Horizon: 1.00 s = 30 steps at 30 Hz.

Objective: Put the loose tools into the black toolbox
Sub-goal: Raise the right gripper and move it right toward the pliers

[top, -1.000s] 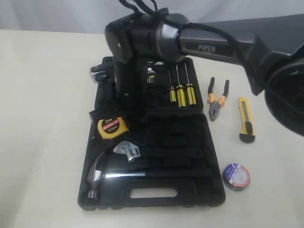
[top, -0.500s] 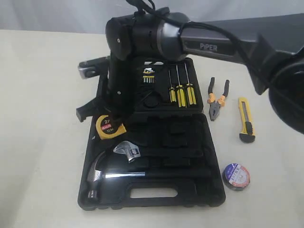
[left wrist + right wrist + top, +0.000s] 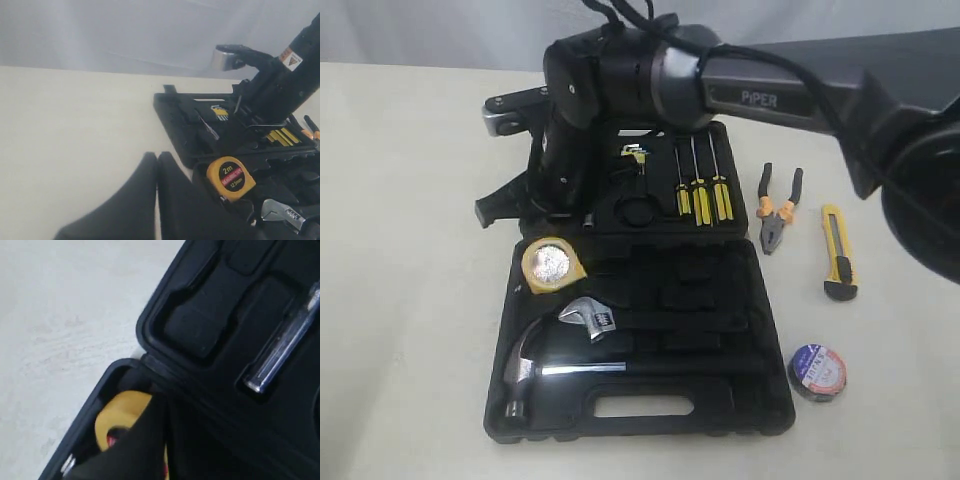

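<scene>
Exterior view, nearest edge first: you have the black toolbox (image 3: 760,400) lying open on the table (image 3: 410,300), its slot-handle half toward you. One hammer (image 3: 535,362) and one adjustable wrench (image 3: 590,320) sit in the left of that half. One black tape roll (image 3: 817,371) lies on the table just beside the case's near right corner.

Behind the wrench, one yellow tape measure (image 3: 553,266) rests in a recess at the left edge of the near half, close to the hinge. Farther back on the right, you have one utility knife (image 3: 838,252) lying apart from the case and one pair of pliers (image 3: 778,212) just beside the far half's right edge. Three screwdrivers (image 3: 700,195) stand side by side in the far half.

The right arm (image 3: 770,98) reaches across from the right, with its wrist over the far half's left part. In the right wrist view, the right gripper (image 3: 150,420) has its fingers clenched together on nothing. The tape measure shows just past them, partly hidden behind them.

In the left wrist view, the left gripper (image 3: 157,161) has its fingers pressed tip to tip, also gripping nothing, and the tape measure sits near them inside the case's left wall.

For moving, you have a broad stretch of bare table left of the case. On the right, the three loose tools lie apart from one another.
</scene>
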Tool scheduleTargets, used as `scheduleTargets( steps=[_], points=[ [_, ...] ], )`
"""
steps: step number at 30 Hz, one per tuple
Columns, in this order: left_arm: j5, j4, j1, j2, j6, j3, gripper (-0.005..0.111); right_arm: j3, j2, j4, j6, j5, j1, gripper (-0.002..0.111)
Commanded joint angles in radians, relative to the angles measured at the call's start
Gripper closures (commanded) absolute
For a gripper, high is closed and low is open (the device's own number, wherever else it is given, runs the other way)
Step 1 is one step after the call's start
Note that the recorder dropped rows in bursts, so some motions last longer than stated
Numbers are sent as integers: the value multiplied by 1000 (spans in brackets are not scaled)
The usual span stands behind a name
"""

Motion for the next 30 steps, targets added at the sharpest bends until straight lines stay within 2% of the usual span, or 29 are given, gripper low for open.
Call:
scheduleTargets(
  steps=[1,12,21,30],
  points=[
    [3,-8,-5,4,0,-5,107,-1,59,-5,0,2,-8,109],
    [3,-8,-5,4,0,-5,107,-1,61,0,-12,21,-14,109],
    [3,-8,-5,4,0,-5,107,-1,-62,-260,127,112,-25,109],
    [3,-8,-5,4,0,-5,107,25,-190,-201,82,290,-181,109]
  ],
)
